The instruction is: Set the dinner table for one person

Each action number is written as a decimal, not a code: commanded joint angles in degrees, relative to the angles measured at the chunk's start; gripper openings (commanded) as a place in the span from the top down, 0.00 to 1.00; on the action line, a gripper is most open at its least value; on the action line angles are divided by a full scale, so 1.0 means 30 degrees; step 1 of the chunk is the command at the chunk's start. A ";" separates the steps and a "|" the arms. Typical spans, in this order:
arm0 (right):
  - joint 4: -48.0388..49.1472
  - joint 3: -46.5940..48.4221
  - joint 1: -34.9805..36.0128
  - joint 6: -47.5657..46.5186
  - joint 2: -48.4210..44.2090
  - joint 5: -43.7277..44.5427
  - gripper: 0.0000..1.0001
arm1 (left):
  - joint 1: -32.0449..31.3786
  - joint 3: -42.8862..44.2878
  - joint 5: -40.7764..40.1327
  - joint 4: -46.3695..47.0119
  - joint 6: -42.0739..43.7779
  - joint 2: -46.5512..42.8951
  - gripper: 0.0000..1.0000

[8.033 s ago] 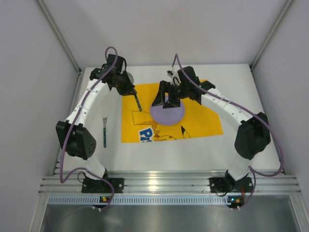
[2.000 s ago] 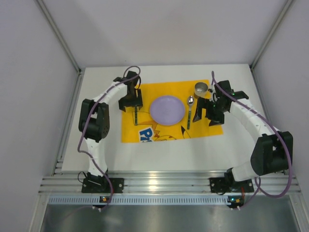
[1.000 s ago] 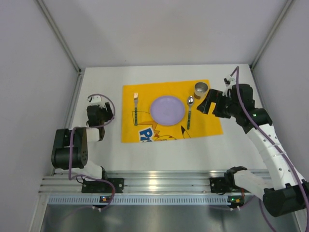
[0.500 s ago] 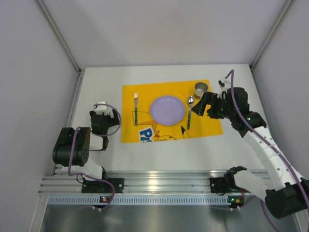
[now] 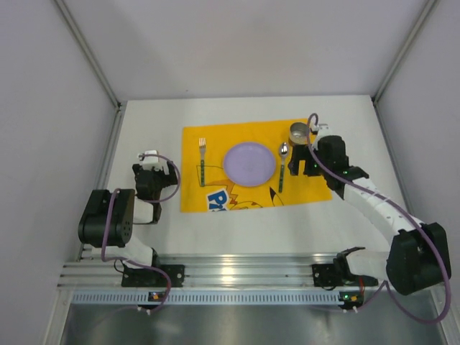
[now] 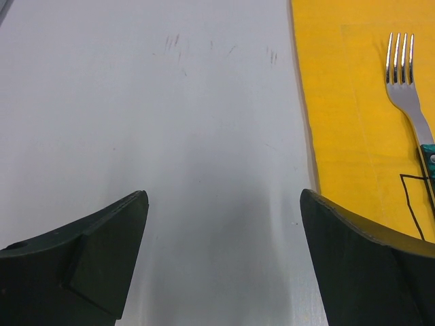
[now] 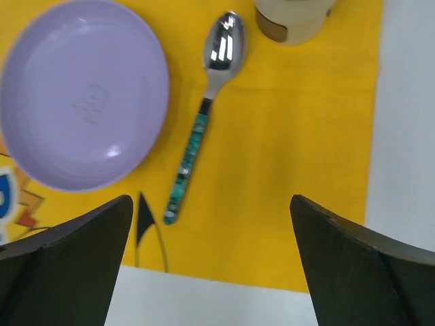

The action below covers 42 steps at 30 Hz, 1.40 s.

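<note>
On the white dinner table (image 5: pixel 237 226) lies a yellow printed mat (image 5: pixel 309 183). A purple plate (image 5: pixel 249 163) sits in the mat's middle, with a fork (image 5: pixel 202 162) to its left and a green-handled spoon (image 5: pixel 282 167) to its right. A tan cup (image 5: pixel 300 132) stands at the mat's far right corner. My left gripper (image 5: pixel 154 172) is open and empty over bare table (image 6: pixel 170 102), left of the mat (image 6: pixel 353 102) and fork (image 6: pixel 406 95). My right gripper (image 5: pixel 303 165) hangs open and empty above the mat's right part (image 7: pixel 299 170), near the spoon (image 7: pixel 204 115), plate (image 7: pixel 81 95) and cup (image 7: pixel 292 17).
Grey walls close in the table on the left, back and right. An aluminium rail (image 5: pixel 244 272) with both arm bases runs along the near edge. The left arm is folded low at the table's near left; the right arm's elbow (image 5: pixel 417 255) sits at the near right.
The left gripper's jaws have spread wider and it has dropped and moved left, away from the mat. The right arm has folded down, bringing its gripper right over the mat beside the spoon.
</note>
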 commanded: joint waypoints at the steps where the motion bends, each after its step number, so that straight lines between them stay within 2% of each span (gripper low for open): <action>1: 0.4464 -0.2411 0.0086 -0.4326 0.0214 0.4104 0.00 | -0.0047 0.0210 -0.0052 0.1514 0.0072 -0.0224 0.01; 3: 0.7612 -0.4547 -0.0176 -0.4627 -0.0193 0.6393 0.00 | -0.0018 0.0210 -0.0052 0.1514 0.0072 -0.0224 0.02; 5: 1.0109 -0.6193 -0.0382 -0.5736 -0.0576 0.6902 0.00 | -0.0047 0.0210 -0.0052 0.1514 0.0072 -0.0253 0.01; 6: 1.3169 -0.8058 -0.0528 -0.6206 -0.0896 0.7310 0.00 | -0.0047 0.0210 -0.0052 0.1514 0.0072 -0.0224 0.01; 9: 1.8654 -1.0704 -0.1927 -0.5454 -0.0611 0.6209 0.00 | -0.0047 0.0210 -0.0052 0.1514 0.0072 -0.0224 0.01; 11: 1.9614 -1.0687 -0.2403 -0.5332 0.0035 0.5851 0.00 | -0.0047 0.0210 -0.0052 0.1514 0.0072 -0.0224 0.02; 13: 2.2153 -1.0569 -0.3076 -0.6588 0.1410 0.3981 0.00 | -0.0047 0.0210 -0.0052 0.1514 0.0072 -0.0224 0.02; 14: 2.2280 -1.0219 -0.3368 -0.7259 0.2459 0.3771 0.00 | -0.0047 0.0210 -0.0052 0.1514 0.0072 -0.0224 0.02; 17: 2.3947 -0.9952 -0.4422 -0.6070 0.3727 0.3359 0.00 | -0.0018 0.0210 -0.0052 0.1485 0.0072 -0.0224 0.02; 19: 2.5466 -1.1089 -0.5158 -0.5536 0.4226 0.2687 0.00 | -0.0047 0.0181 -0.0052 0.1485 0.0072 -0.0224 0.01; 20: 2.8027 -1.1675 -0.5158 -0.5624 0.4605 0.2250 0.00 | -0.0047 0.0210 -0.0023 0.1485 0.0072 -0.0224 0.02; 21: 2.7328 -1.1826 -0.5129 -0.6350 0.4318 0.1289 0.00 | -0.0047 0.0210 -0.0052 0.1514 0.0072 -0.0253 0.02; 24: 2.7616 -1.1887 -0.5129 -0.6299 0.4404 0.0815 0.00 | -0.0047 0.0210 -0.0052 0.1485 0.0072 -0.0224 0.01; 42: 2.7701 -1.1857 -0.5159 -0.6299 0.4462 0.0839 0.00 | -0.0047 0.0151 -0.0052 0.1690 0.0101 -0.0194 0.01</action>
